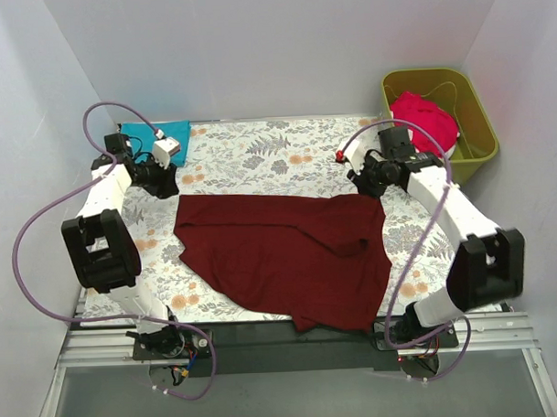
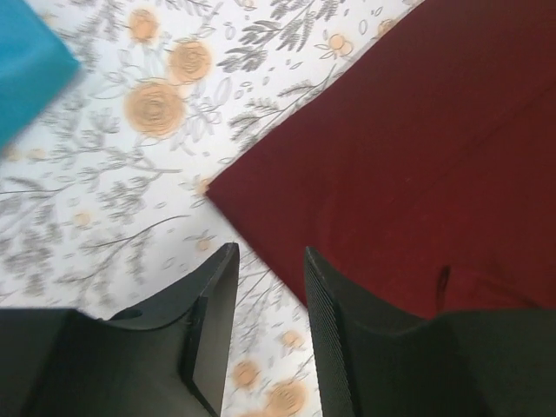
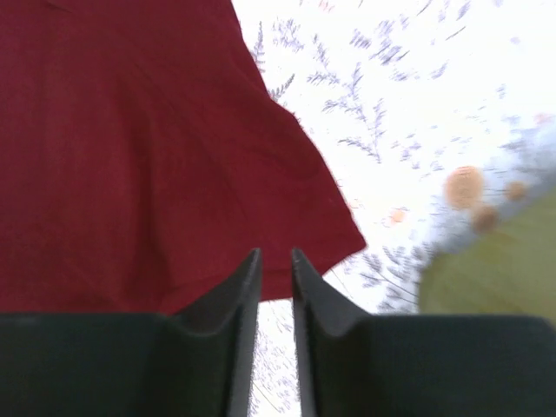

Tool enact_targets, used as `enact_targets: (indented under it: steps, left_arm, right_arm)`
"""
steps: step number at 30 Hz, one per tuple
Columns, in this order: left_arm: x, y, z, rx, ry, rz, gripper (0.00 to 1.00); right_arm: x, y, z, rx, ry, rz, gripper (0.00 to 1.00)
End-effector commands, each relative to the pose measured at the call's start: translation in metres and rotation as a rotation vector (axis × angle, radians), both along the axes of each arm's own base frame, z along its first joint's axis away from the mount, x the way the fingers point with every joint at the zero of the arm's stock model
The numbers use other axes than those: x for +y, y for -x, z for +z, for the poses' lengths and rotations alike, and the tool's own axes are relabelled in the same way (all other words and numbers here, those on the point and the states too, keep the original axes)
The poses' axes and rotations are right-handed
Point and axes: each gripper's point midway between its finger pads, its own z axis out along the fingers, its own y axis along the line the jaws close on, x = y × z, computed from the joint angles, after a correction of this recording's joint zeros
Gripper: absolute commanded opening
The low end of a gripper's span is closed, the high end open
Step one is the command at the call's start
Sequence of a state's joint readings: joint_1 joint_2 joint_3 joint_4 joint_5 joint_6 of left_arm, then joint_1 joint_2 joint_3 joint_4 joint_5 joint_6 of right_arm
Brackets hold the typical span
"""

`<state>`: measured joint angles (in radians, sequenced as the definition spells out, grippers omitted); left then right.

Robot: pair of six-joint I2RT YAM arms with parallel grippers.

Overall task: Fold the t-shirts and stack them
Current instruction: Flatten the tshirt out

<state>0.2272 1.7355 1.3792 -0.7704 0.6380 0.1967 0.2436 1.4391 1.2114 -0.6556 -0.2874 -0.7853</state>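
Note:
A dark maroon t-shirt (image 1: 284,249) lies spread over the middle of the table, with its far edge running between the two grippers. My left gripper (image 1: 168,182) hovers just off the shirt's far left corner (image 2: 417,148). It (image 2: 269,252) is open, and tablecloth and the shirt's edge show between its fingers. My right gripper (image 1: 365,183) is over the far right corner (image 3: 130,148), above the shirt's edge. It (image 3: 275,252) is open by a narrow gap and holds nothing. A folded teal t-shirt (image 1: 157,139) lies at the far left. A red-pink t-shirt (image 1: 425,119) sits in the tub.
The olive-green tub (image 1: 482,128) stands at the far right corner, just beyond the right arm. The grey-and-orange floral tablecloth (image 1: 258,154) covers the table. White walls close in the left, back and right sides.

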Motion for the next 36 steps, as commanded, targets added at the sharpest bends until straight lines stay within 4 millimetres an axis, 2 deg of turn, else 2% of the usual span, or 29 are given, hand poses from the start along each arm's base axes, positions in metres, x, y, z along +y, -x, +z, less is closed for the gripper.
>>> enact_targets:
  steps: [1,4,5,7,8,10,12,13,14,15,16,18,19,20,21,23,24,25,27,28,29,30,31,32,33,34,35,36]
  left_arm:
    - [-0.023,-0.006,-0.014,0.114,0.118,0.107,0.34]
    - [-0.03,0.0,-0.04,0.197,0.127,0.147,0.31]
    - [-0.03,0.001,-0.046,0.212,0.125,0.157,0.31]
    - [-0.028,0.003,-0.064,0.249,0.116,0.211,0.3]
    - [-0.026,0.004,-0.07,0.26,0.112,0.227,0.29]
    - [-0.019,0.004,-0.085,0.292,0.086,0.282,0.28]
    - [-0.012,0.002,-0.095,0.307,0.056,0.315,0.27]
    - [-0.006,0.0,-0.104,0.328,0.027,0.347,0.26]
    - [-0.002,-0.001,-0.109,0.335,0.01,0.362,0.25]
    - [0.001,0.0,-0.121,0.367,-0.004,0.374,0.24]
    - [0.008,-0.005,-0.124,0.369,-0.026,0.391,0.23]
    - [0.017,-0.012,-0.13,0.377,-0.034,0.415,0.22]
    - [0.02,-0.014,-0.139,0.396,-0.041,0.423,0.22]
    - [0.025,-0.025,-0.134,0.381,-0.044,0.441,0.2]
    - [0.028,-0.026,-0.142,0.404,-0.045,0.454,0.2]
    - [0.033,-0.041,-0.134,0.387,-0.042,0.465,0.19]
    - [0.032,-0.046,-0.129,0.38,-0.03,0.464,0.19]
    - [0.03,-0.049,-0.123,0.371,-0.015,0.455,0.2]
    - [0.017,-0.055,-0.096,0.332,0.052,0.4,0.25]
    - [0.012,-0.056,-0.085,0.317,0.075,0.381,0.27]
    - [0.007,-0.055,-0.075,0.303,0.096,0.361,0.29]
    - [-0.009,-0.054,-0.046,0.251,0.159,0.301,0.33]
    - [-0.017,-0.05,-0.033,0.231,0.186,0.273,0.35]
    - [-0.027,-0.048,-0.021,0.205,0.214,0.242,0.37]
    - [-0.042,-0.042,-0.01,0.186,0.231,0.199,0.39]
    - [-0.059,-0.03,0.005,0.165,0.266,0.147,0.44]
    - [-0.072,-0.024,0.013,0.142,0.274,0.112,0.45]
    - [-0.098,-0.013,0.016,0.145,0.279,0.049,0.46]
  right_arm:
    - [-0.001,-0.01,-0.033,0.133,0.019,-0.08,0.23]
    - [-0.002,-0.025,-0.049,0.163,0.049,-0.101,0.2]
    - [-0.005,-0.029,-0.06,0.184,0.07,-0.114,0.2]
    - [-0.006,-0.038,-0.067,0.186,0.09,-0.127,0.2]
    - [-0.009,-0.043,-0.078,0.2,0.113,-0.141,0.2]
    - [-0.011,-0.051,-0.086,0.198,0.135,-0.15,0.2]
    - [-0.016,-0.061,-0.102,0.204,0.175,-0.162,0.19]
    - [-0.018,-0.069,-0.103,0.191,0.189,-0.167,0.19]
    - [-0.022,-0.075,-0.117,0.202,0.223,-0.18,0.18]
    - [-0.024,-0.08,-0.121,0.199,0.239,-0.181,0.18]
    - [-0.027,-0.091,-0.126,0.191,0.259,-0.192,0.18]
    - [-0.024,-0.106,-0.127,0.169,0.263,-0.198,0.18]
    - [-0.023,-0.113,-0.129,0.165,0.262,-0.198,0.18]
    - [-0.024,-0.131,-0.126,0.134,0.275,-0.218,0.18]
    - [-0.023,-0.138,-0.125,0.125,0.275,-0.223,0.18]
    - [-0.02,-0.153,-0.125,0.107,0.274,-0.235,0.18]
    - [-0.017,-0.166,-0.112,0.071,0.254,-0.24,0.19]
    - [-0.015,-0.17,-0.104,0.059,0.241,-0.238,0.19]
    - [-0.004,-0.176,-0.077,0.026,0.182,-0.224,0.2]
    - [-0.002,-0.171,-0.068,0.035,0.169,-0.219,0.21]
    - [0.006,-0.167,-0.046,0.02,0.116,-0.21,0.22]
    - [0.008,-0.161,-0.037,0.026,0.09,-0.204,0.22]
    - [0.011,-0.151,-0.028,0.038,0.062,-0.198,0.25]
    - [0.018,-0.135,-0.004,0.038,0.005,-0.182,0.26]
    - [0.021,-0.123,0.003,0.05,-0.018,-0.17,0.28]
    - [0.02,-0.105,-0.004,0.095,-0.026,-0.163,0.31]
    - [0.024,-0.085,0.013,0.106,-0.068,-0.141,0.32]
    - [0.026,-0.069,0.015,0.135,-0.087,-0.133,0.34]
